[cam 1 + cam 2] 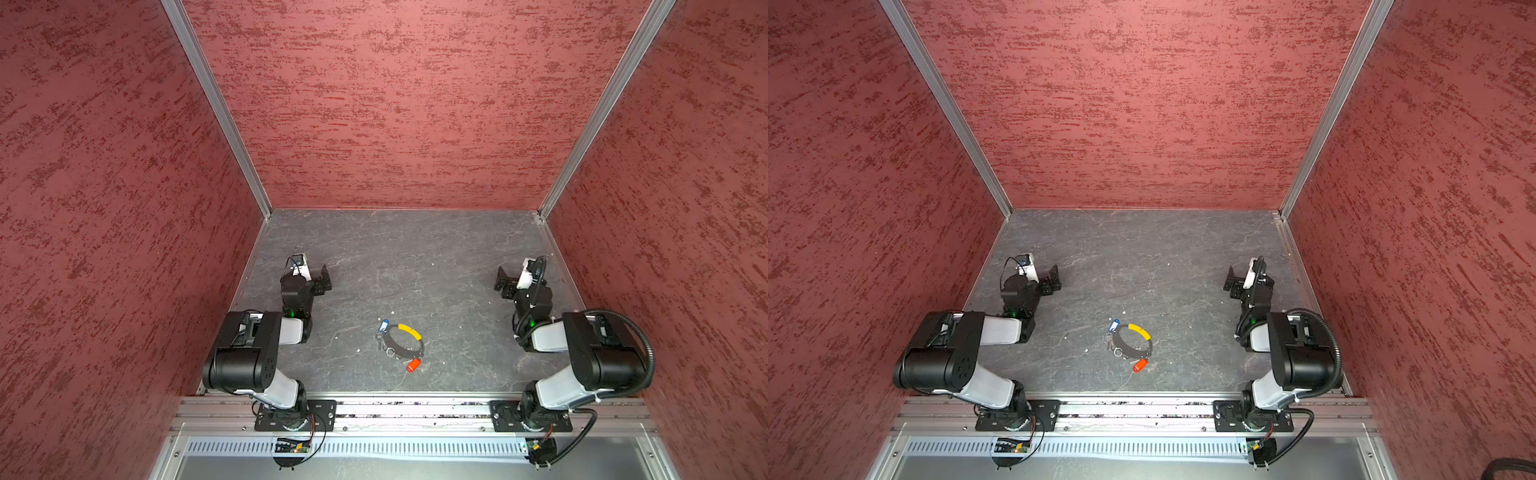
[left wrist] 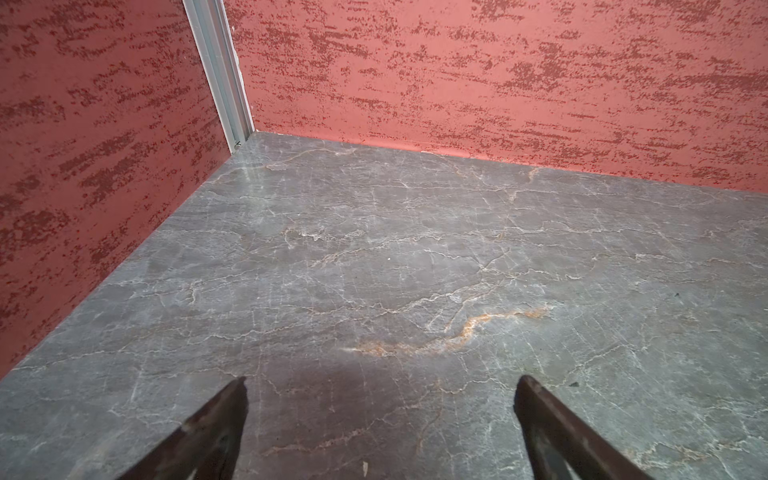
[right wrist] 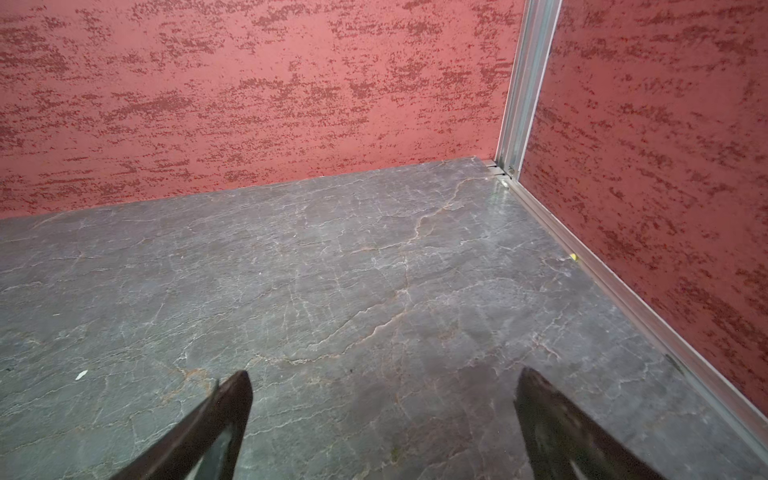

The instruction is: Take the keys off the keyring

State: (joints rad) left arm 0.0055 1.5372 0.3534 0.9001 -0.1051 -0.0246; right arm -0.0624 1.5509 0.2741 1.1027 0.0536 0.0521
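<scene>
The keyring [image 1: 402, 342] [image 1: 1131, 341], a black loop with a curved yellow section, lies flat on the grey marbled table in both top views, near the front middle. A blue-tagged key [image 1: 383, 326] [image 1: 1113, 326] hangs at its far left, a red-orange-tagged key [image 1: 412, 365] [image 1: 1139, 365] at its near right. My left gripper [image 1: 325, 279] [image 1: 1054, 277] stands open at the far left, well away from the ring. On the far right my right gripper [image 1: 501, 282] [image 1: 1231, 278] is open too. Both wrist views show only bare table between spread fingers [image 2: 216, 428] [image 3: 220, 419]; the keys and the keyring are out of those views.
Red textured walls close the table on three sides, with aluminium posts [image 1: 216, 104] in the far corners. An aluminium rail [image 1: 415, 411] carrying both arm bases runs along the front edge. Small white specks [image 1: 358, 351] dot the table near the ring.
</scene>
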